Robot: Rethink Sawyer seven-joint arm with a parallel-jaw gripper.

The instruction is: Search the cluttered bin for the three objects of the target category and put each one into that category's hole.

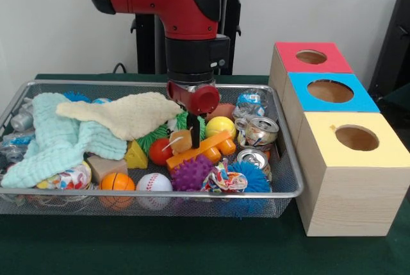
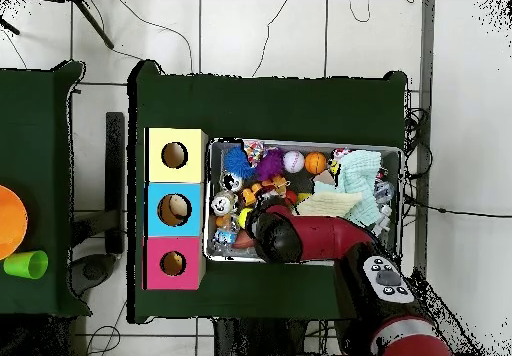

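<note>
Nearest the lens sat the yellow-topped box (image 1: 349, 172), and beside it the front rim of the wire bin (image 1: 160, 195) on the green bench (image 1: 192, 249), with an orange ball (image 1: 117, 182) and a baseball (image 1: 154, 182) pressed against the mesh. You had the pincer (image 1: 193, 139) down in the middle of the clutter, a dark finger reaching beside the orange block (image 1: 198, 150) and a red ball (image 1: 159, 151). Whether it was apart or clamped on anything, I could not tell.

The task sentence never named the category, so which 3 things you wanted was a guess. 2 crushed cans (image 1: 257, 131) lay by the bin's right wall, closest to the boxes, with the blue-topped box (image 1: 330, 92) and red-topped box (image 1: 311, 58) lined up behind the yellow one. From above, something pale showed inside the blue box's hole (image 2: 174, 209).

To do this step well, I judged you would want to settle on 1 item, close squarely on it, and lift straight up so the purple spiky ball (image 1: 190, 174) and the cream cloth (image 1: 125, 116) did not drag along. The mint cloth (image 1: 54, 140) may have hidden more underneath.

No brand or lettering was readable on the cans or toys.
</note>
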